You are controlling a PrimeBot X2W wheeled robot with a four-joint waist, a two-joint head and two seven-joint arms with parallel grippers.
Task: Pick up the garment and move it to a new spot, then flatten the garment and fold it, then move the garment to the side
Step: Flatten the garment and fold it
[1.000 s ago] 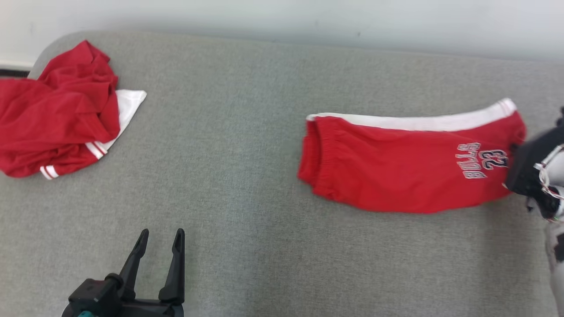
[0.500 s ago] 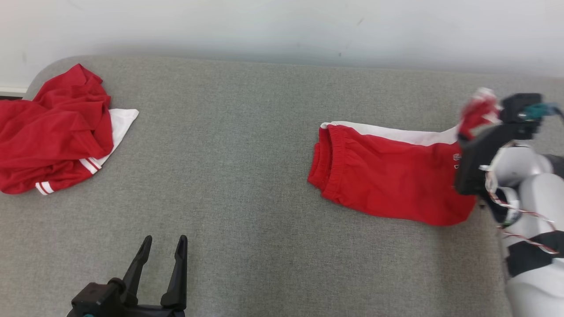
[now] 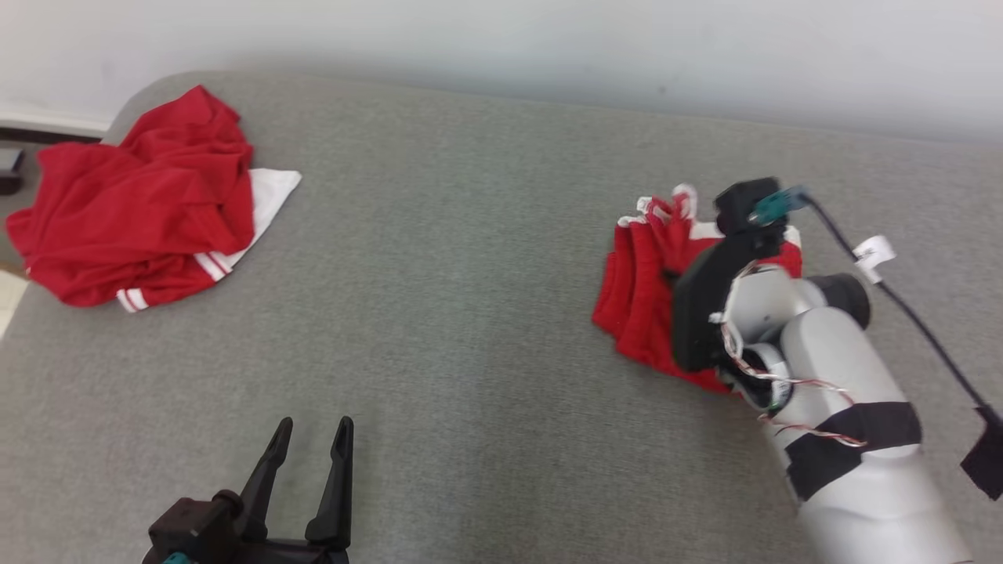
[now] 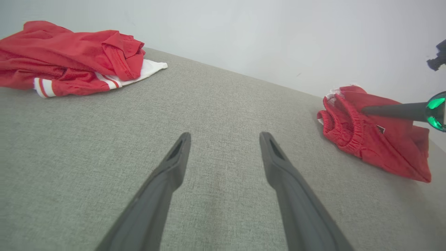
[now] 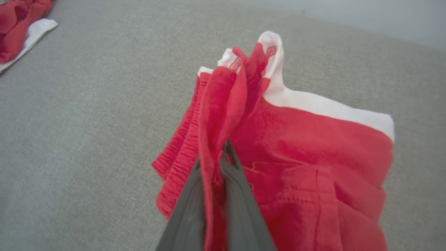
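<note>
The garment (image 3: 636, 307), red shorts with a white side stripe, lies on the grey padded surface (image 3: 470, 274) at the right, doubled over itself. My right gripper (image 3: 678, 235) is shut on a bunched red and white end of it, held up just above the elastic waistband (image 5: 181, 146); the pinch shows plainly in the right wrist view, gripper (image 5: 225, 149). In the left wrist view the garment (image 4: 376, 146) sits at the far right. My left gripper (image 3: 313, 427) stands open and empty near the front edge, also gripper (image 4: 224, 137).
A second crumpled red and white garment (image 3: 141, 204) lies at the back left corner, also seen as pile (image 4: 69, 55). A pale wall (image 3: 501, 39) runs behind the surface. A black cable (image 3: 917, 313) trails from my right wrist.
My right gripper has carried the far end of the garment leftward over itself to the waistband, halving its length. The head view has shifted. The left gripper has stayed put.
</note>
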